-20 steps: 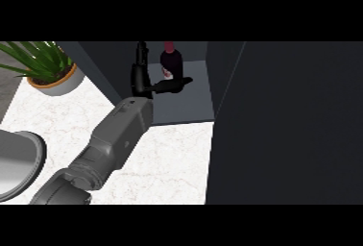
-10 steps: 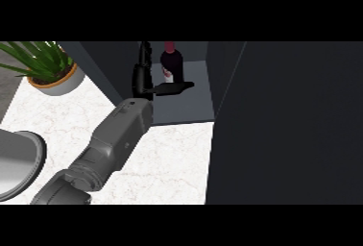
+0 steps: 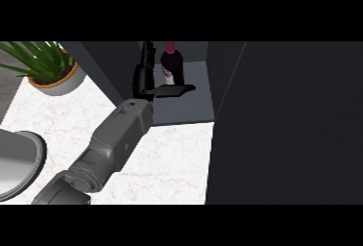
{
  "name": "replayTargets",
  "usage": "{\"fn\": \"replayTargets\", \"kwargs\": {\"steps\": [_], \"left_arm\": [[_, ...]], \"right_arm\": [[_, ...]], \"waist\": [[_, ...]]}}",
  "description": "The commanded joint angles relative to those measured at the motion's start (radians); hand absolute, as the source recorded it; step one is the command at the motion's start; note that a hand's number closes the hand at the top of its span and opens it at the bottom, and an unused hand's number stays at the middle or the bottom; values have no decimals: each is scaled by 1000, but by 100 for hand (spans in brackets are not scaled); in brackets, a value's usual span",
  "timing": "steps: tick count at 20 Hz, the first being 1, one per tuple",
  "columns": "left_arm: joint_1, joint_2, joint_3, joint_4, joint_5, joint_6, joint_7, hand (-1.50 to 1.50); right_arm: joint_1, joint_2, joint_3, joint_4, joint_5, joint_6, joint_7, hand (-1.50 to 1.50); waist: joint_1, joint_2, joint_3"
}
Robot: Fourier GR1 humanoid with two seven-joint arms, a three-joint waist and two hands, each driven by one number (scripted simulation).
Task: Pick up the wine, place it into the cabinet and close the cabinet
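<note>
1. Left hand (image 3: 152, 86), head view: fingers straight, thumb out, now drawn just clear of the wine (image 3: 172, 65), gripping nothing.
2. Wine stands upright inside the cabinet (image 3: 191, 103); placing looks done, closing remains.
3. Right hand is unseen.

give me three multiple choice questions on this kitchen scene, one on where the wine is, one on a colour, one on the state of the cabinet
1. Where is the wine bottle?
A. on the counter
B. inside the cabinet
C. beside the plant

2. What colour is the plant's foliage?
A. green
B. red
C. yellow

3. What state is the cabinet in?
A. closed
B. open
C. no door

Key:
1 B: the wine bottle stands on the shelf inside the cabinet.
2 A: the potted plant has green leaves.
3 B: the cabinet door is swung out, the interior shows, and the hand is in the opening beside the bottle.
</note>
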State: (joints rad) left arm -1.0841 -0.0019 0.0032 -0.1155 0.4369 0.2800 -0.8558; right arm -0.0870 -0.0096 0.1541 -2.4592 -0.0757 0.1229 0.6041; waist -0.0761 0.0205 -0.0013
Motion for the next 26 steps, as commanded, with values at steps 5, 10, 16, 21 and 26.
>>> {"fn": "replayTargets", "kwargs": {"steps": [5, 10, 16, 21, 26], "left_arm": [[57, 2, -8, -25, 95, -46, -2, -150], [123, 2, -89, -86, 159, -60, 4, -150], [187, 2, -258, -280, 261, 30, 81, -150], [354, 2, -509, -543, 375, 206, 95, -150], [517, 2, -612, -773, 323, 330, 109, -150]], "right_arm": [[-29, 9, 5, -19, -28, -14, 42, -150], [1, -9, -49, 6, -68, 5, -1, -150], [20, -5, 4, -87, -1, -34, 87, -150], [-40, 1, -27, -27, -8, -45, 53, -150], [24, -36, -70, -92, -34, -31, 75, -150]], "waist": [[15, -10, 0], [21, -15, 1], [42, -24, 1], [49, -25, 1], [76, -27, 2]]}}
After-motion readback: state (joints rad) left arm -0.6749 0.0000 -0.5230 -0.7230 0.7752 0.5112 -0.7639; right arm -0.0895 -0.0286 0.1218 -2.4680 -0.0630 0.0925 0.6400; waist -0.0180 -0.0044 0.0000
